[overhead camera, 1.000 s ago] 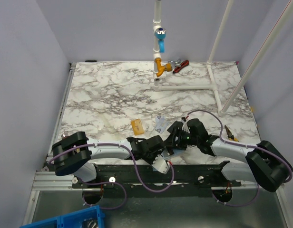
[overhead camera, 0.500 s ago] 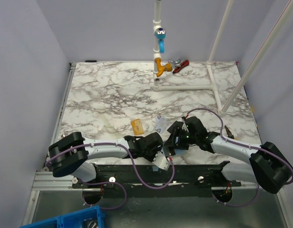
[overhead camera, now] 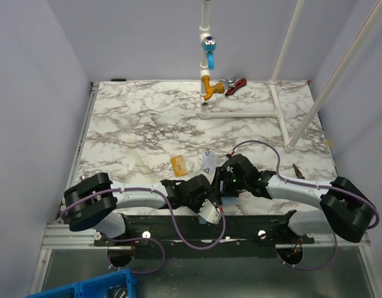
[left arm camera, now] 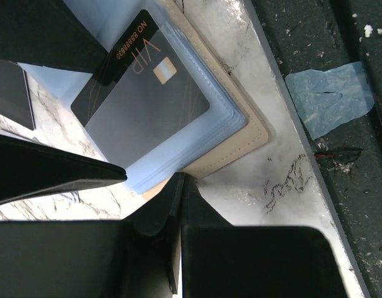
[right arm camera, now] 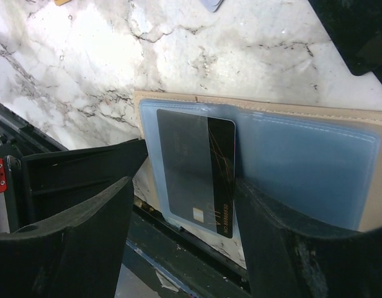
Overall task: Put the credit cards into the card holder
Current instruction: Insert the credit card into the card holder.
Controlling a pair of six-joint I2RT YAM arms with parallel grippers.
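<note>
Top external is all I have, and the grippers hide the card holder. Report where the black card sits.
Observer: The black card is partly inside a light-blue sleeve of the card holder, which lies open. One end strip of the card is uncovered.
Operator: Give me the right gripper's state.
Observer: The right gripper is open, with one finger on each side of the card.
</note>
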